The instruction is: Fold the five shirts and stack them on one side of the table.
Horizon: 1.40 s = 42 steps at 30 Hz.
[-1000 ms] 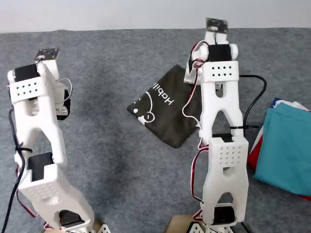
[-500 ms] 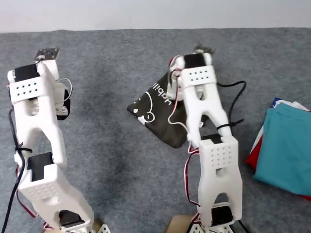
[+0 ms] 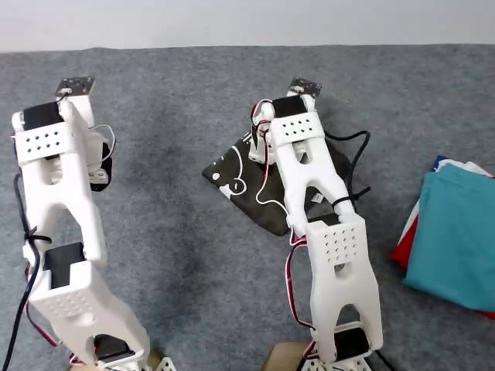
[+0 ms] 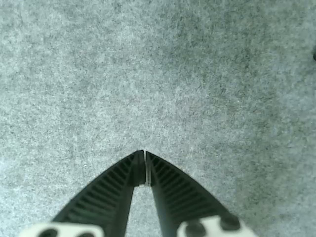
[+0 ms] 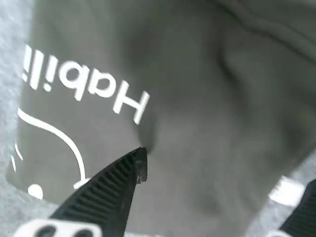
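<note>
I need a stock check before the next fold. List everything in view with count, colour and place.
dark shirt: one, dark grey-green with white print, mid table, under the right arm
teal shirt: one, folded, top of the pile at the table's right edge
lower shirts: count unclear, red and blue-white edges show under the teal shirt
table cover: one, grey
left arm, right arm: two, white, side by side
left gripper: black, shut, over bare cover
right gripper: black, open, down at the dark shirt

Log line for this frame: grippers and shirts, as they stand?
left gripper shut, above grey table cover | right gripper open, at dark shirt | teal-topped shirt pile on right arm's side
</note>
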Available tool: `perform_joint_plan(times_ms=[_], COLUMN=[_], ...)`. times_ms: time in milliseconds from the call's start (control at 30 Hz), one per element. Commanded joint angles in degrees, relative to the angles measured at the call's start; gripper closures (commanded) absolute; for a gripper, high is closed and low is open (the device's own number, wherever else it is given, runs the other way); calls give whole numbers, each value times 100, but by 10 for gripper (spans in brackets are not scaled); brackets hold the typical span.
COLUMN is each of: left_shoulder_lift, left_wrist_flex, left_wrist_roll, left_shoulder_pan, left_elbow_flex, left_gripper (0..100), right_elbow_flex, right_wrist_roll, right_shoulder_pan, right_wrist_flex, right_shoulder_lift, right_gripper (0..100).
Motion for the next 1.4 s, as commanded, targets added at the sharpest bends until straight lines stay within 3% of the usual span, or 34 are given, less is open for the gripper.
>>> perform_joint_plan(times_ms=[0, 233, 533, 900, 1233, 1367], left_shoulder_lift=[-378, -396, -404, -413, -413, -413], left_wrist_flex=[-167, -273, -360, -378, -352, -352], left_wrist_roll=[-53, -167, -202, -193, -185, -185], left_shoulder_pan=[0, 0, 0, 26, 26, 26], left_elbow_flex=[110, 356, 382, 382, 382, 374], left_gripper=[994, 994, 994, 994, 994, 994], right_elbow_flex=[-35, -53, -53, -1240, -1319, -633], right_wrist_roll=[-53, -62, 35, 730, 1714, 2189], right_shoulder_pan=[-4, 22, 242, 435, 620, 787], right_wrist_flex=[-251, -224, -207, 1191, 1235, 1235], right_shoulder_lift=[171, 796, 804, 330, -831, -1560], right_gripper=[545, 570, 997, 990, 991, 991])
